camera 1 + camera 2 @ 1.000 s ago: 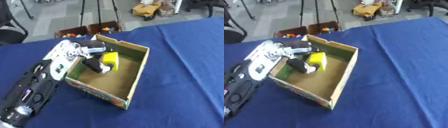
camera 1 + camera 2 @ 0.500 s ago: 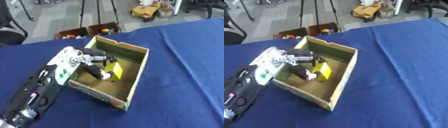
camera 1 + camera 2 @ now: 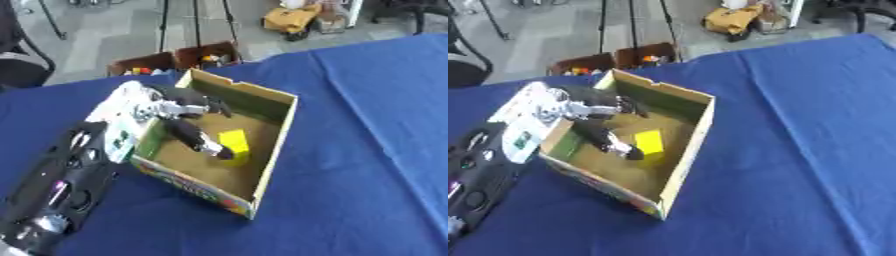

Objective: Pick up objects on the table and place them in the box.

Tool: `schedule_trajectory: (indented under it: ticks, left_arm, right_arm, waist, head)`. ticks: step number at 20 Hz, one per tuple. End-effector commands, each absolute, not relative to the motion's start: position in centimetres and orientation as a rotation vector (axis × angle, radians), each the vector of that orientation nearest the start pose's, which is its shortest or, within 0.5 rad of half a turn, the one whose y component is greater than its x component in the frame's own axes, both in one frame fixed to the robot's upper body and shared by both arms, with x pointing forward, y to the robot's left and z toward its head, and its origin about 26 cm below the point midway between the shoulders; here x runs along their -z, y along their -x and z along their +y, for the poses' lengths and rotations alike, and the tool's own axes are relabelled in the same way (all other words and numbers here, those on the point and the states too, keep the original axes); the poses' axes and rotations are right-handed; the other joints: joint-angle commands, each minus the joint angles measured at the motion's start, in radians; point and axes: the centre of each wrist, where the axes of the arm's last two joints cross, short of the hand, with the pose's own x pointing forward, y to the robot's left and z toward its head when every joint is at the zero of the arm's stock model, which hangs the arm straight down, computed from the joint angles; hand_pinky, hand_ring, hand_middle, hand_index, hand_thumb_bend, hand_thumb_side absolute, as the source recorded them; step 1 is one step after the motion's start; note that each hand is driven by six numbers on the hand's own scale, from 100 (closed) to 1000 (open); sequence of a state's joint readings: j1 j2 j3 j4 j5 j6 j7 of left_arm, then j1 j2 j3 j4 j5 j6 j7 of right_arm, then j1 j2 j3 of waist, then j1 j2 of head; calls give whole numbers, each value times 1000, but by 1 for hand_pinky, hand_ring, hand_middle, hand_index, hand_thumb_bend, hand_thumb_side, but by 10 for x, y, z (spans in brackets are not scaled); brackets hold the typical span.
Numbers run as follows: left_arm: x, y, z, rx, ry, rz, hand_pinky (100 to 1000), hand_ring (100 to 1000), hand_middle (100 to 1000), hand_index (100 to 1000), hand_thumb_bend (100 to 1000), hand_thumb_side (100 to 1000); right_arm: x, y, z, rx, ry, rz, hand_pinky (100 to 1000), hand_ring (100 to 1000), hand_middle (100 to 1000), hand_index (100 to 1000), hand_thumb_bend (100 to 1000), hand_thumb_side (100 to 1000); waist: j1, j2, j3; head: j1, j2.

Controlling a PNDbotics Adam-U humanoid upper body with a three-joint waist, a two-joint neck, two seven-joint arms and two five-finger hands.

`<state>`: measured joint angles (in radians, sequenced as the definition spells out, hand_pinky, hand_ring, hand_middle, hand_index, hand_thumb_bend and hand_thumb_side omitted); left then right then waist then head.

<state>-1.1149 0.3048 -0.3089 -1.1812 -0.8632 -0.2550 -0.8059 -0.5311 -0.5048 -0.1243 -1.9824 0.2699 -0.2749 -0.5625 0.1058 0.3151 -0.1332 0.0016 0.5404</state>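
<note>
1. The left hand (image 3: 179,120) reaches over the near-left wall of the cardboard box (image 3: 278,131), coming in from the lower left on a black forearm with a white wrist section.
2. Its fingers (image 3: 199,141) are extended and spread, pointing down into the box. They are not wrapped round anything.
3. A yellow block (image 3: 234,142) lies on the brown floor of the box, roughly mid-floor. One dark fingertip sits right at the block's near-left edge; contact cannot be confirmed.
4. The box is open-topped and sits askew on the blue tablecloth (image 3: 367,150), with a colourful printed strip along its near outer wall.
5. The right hand shows in neither eye view.
6. Beyond the far table edge, a low brown crate (image 3: 614,61) holding small coloured items stands on the grey floor.
</note>
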Motion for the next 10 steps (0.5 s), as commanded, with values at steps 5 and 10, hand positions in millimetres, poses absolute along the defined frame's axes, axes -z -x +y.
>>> schedule_trajectory:
  ticks: [5, 10]
  left_arm:
    - [-363, -410, 155, 1865, -916, -1813, 1000, 963, 989, 1000, 507, 1000]
    - [-401, -352, 185, 1404, -1032, -2322, 931, 903, 909, 1000, 351, 1000]
  right_arm:
    - [-301, -302, -295, -96, -891, 3104, 708, 699, 598, 721, 100, 482]
    - [-301, -301, -299, -101, -922, 3092, 709, 702, 600, 722, 100, 483]
  waist:
    - [-4, -32, 16]
    - [-14, -39, 41]
  head:
    - [-12, 21]
    - [-29, 38]
